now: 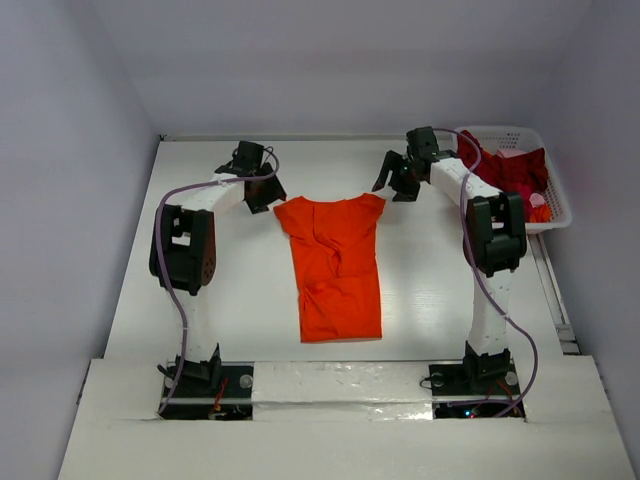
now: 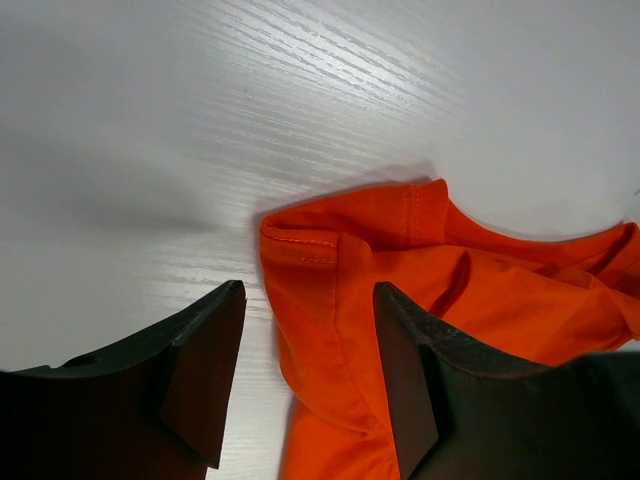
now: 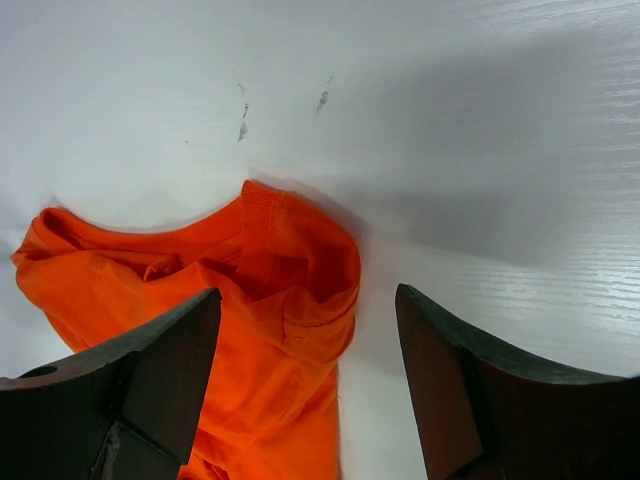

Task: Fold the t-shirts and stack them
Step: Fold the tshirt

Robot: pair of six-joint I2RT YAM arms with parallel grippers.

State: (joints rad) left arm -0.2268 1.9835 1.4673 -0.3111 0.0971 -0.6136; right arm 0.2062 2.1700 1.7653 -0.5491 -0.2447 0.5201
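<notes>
We're over a white wood-grain tabletop (image 1: pixel 220 290), boxed in by plain pale walls (image 1: pixel 70 150) at the left, the back and the right. Spread flat in the middle lies the bright orange short-sleeved cloth t-shirt (image 1: pixel 335 265), collar end away from the arm bases and hem toward them, with a few creases running through its middle.

The left fingers (image 1: pixel 266 195) are down at the shirt's far left corner, right by that sleeve. The left wrist view shows them standing apart. The stitched sleeve hem lies on the tabletop in the gap, with one finger over bare board and the other over cloth, and nothing is pinched.

Over on the other side, the right fingers (image 1: pixel 396 178) hang at the far right sleeve, spread wide. The right wrist view has the rolled sleeve end lying loose between them, nearer one finger, with bare tabletop beside the other. They're open too, and holding nothing.

A couple of small dark marks (image 3: pixel 243 128) speckle the surface just beyond that sleeve, and soft grey shadows fall across the board in both wrist views.

In the far right corner sits the white plastic lattice basket (image 1: pixel 555 200), with dark red cloth shirts (image 1: pixel 515 170) heaped inside. Purple cables (image 1: pixel 183 300) trail down both arms to the bases, which stand either side of a white strip (image 1: pixel 340 385) at the near edge.
</notes>
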